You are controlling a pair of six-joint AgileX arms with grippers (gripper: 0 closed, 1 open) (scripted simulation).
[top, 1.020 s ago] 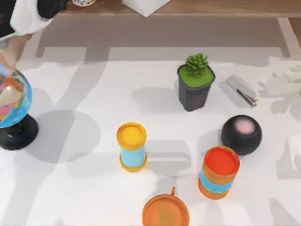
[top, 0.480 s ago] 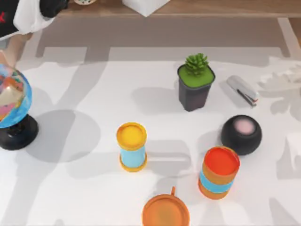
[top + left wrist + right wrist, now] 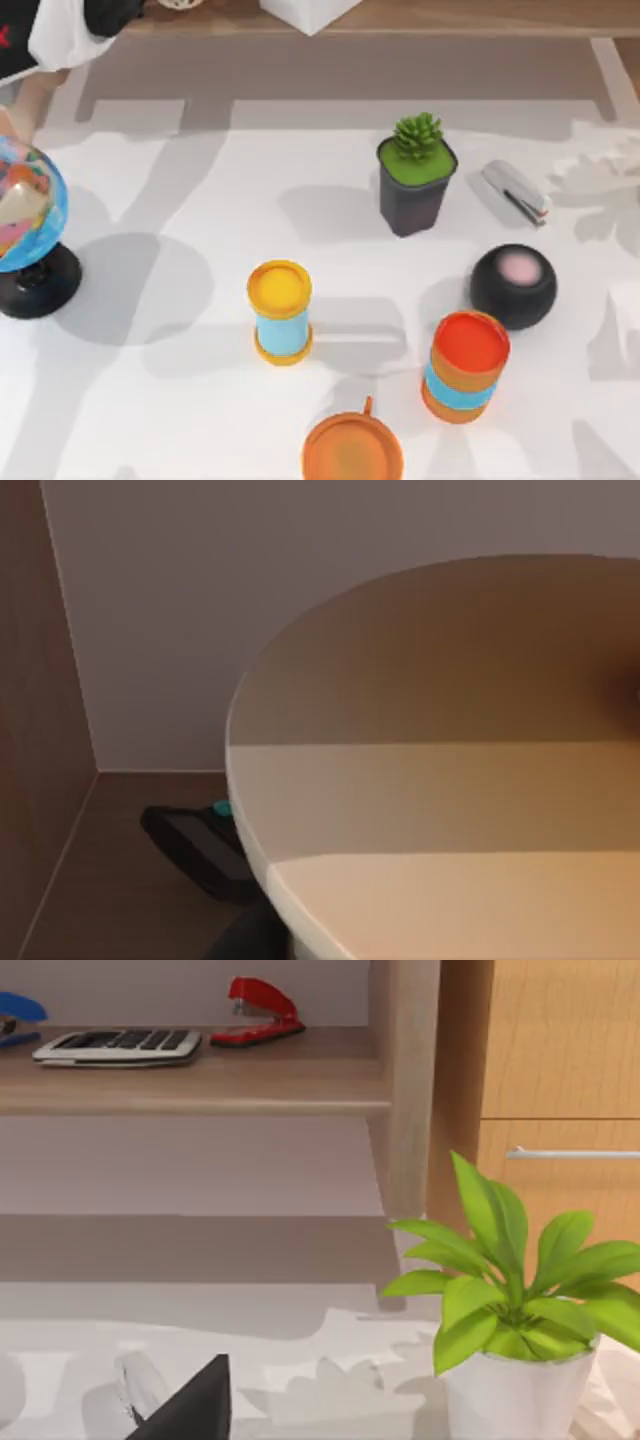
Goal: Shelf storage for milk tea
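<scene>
Tan-orange, the milk tea (image 3: 352, 450) is seen from above at the table's (image 3: 180, 400) near edge, between the yellow-lidded canister (image 3: 280, 310) and the orange-lidded canister (image 3: 467, 365); the shelf (image 3: 200, 1085) is seen at the table's far side; finger states cannot be told.
</scene>
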